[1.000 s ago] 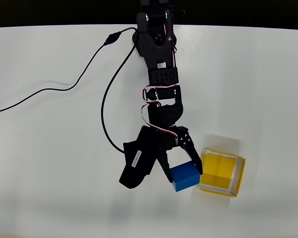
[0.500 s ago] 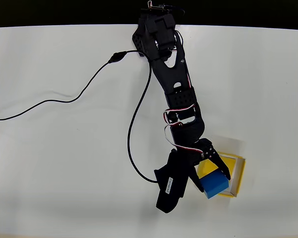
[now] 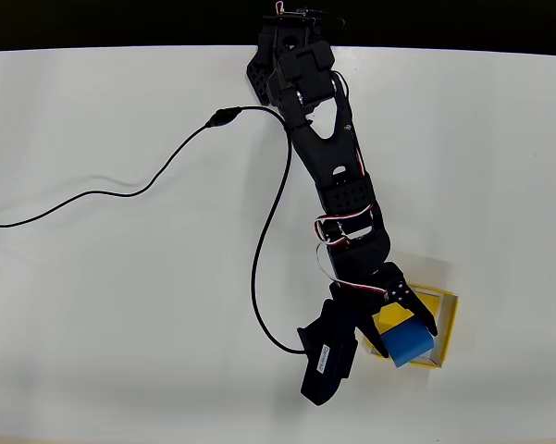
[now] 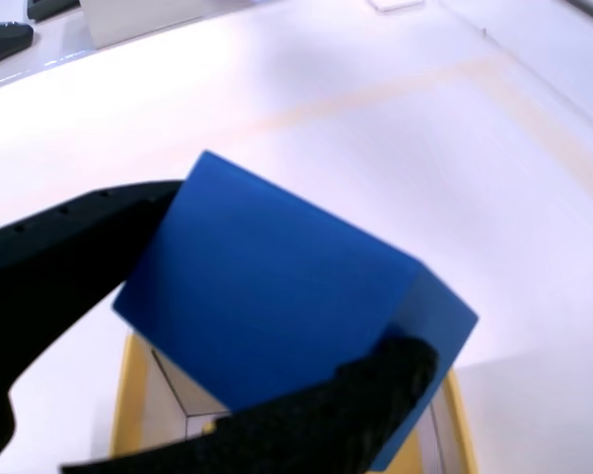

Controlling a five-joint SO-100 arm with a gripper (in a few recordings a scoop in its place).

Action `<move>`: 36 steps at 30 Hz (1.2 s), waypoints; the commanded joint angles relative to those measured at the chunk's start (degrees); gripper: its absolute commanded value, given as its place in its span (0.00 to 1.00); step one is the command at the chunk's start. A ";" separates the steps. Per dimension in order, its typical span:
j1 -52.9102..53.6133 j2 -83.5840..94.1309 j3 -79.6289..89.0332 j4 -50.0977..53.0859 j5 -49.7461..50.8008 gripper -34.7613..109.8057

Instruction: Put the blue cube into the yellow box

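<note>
Blue cube is sitting clamped between the jaws, tilted, one black finger pressing its left face and the other its lower right edge in the wrist view. From overhead, it is hanging over the yellow box, covering the box's lower left part, on the white bench. A black cable is trailing across the bench.
</note>
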 commanded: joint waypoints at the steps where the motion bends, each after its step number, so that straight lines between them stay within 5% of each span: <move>1: -0.35 2.11 -5.01 0.35 1.58 0.42; 19: -1.05 2.37 2.72 -1.23 5.45 0.55; 27: 5.27 5.89 -3.43 -3.43 0.53 0.44; 36: 16.96 17.23 -2.81 5.62 0.09 0.37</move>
